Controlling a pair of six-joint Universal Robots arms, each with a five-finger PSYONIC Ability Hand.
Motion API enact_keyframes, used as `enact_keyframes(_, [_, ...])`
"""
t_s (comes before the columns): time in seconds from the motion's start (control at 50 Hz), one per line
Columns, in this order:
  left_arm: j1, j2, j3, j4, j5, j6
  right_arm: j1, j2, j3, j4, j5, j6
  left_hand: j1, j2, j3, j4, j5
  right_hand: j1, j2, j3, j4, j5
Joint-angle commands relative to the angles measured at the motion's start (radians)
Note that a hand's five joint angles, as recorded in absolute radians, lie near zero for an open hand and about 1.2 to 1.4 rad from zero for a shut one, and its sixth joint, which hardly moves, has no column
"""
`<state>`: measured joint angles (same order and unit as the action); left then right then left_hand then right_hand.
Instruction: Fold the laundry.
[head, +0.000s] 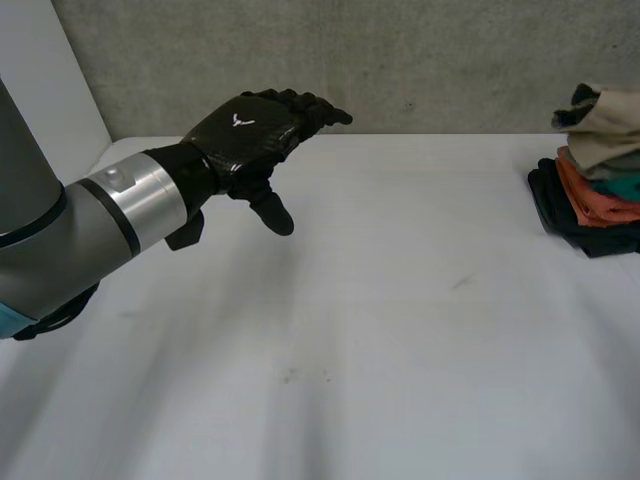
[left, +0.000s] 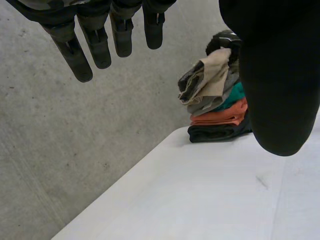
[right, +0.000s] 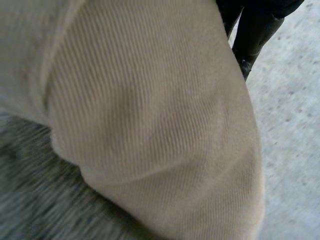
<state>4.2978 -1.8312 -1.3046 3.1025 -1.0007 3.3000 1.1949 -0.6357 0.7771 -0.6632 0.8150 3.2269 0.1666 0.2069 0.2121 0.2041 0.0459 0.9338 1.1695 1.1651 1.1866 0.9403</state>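
We judged this the first step: getting a cloth off the pile (head: 595, 190) at the tabletop's (head: 380, 330) far right edge. Our left hand (head: 245, 135) hung empty, fingers (left: 97, 47) straight and apart. Our right hand (right: 255, 30) sat close to the ribbed tan cloth (right: 150, 125); we couldn't tell its hold. Next, that cloth would need spreading out flat.

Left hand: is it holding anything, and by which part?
Nothing. The left hand hangs open above the table, fingers straight, well apart from the pile of clothes.
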Motion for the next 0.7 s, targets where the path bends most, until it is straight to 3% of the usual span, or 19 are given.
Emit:
enact_keyframes(0.02, [-0.009,0.003,-0.002,-0.001,-0.01,0.001,-0.043,-0.076,0.128,-0.102,-0.063,0.043,0.012,-0.029,-0.034,-0.026,-0.042,0.463,0.227,0.231,0.21,0.281])
enact_keyframes(0.34, [-0.035,0.027,-0.004,-0.002,-0.038,0.001,-0.095,-0.002,0.06,-0.069,-0.065,0.097,0.012,-0.029,-0.034,-0.026,-0.042,0.463,0.227,0.231,0.21,0.281])
enact_keyframes(0.38, [-0.035,0.027,-0.002,-0.002,-0.038,0.001,-0.095,-0.012,0.067,-0.055,-0.065,0.097,0.009,-0.031,-0.037,-0.029,-0.045,0.111,-0.125,-0.121,-0.142,-0.071])
enact_keyframes(0.4, [-0.033,0.027,-0.001,-0.001,-0.038,0.001,-0.095,-0.027,0.071,-0.036,-0.065,0.097,0.012,-0.029,-0.034,-0.026,-0.042,-0.421,-0.656,-0.652,-0.674,-0.602])
enact_keyframes(0.42, [-0.033,0.027,-0.001,-0.001,-0.038,0.001,-0.095,-0.038,0.077,-0.021,-0.065,0.097,0.012,-0.029,-0.034,-0.026,-0.042,-0.705,-0.941,-0.936,-0.958,-0.886])
enact_keyframes(0.7, [-0.044,0.055,-0.001,-0.004,-0.041,0.0,-0.127,-0.265,0.192,0.321,-0.063,0.005,0.009,-0.032,-0.037,-0.029,-0.045,-0.759,-0.995,-0.991,-1.012,-0.94])
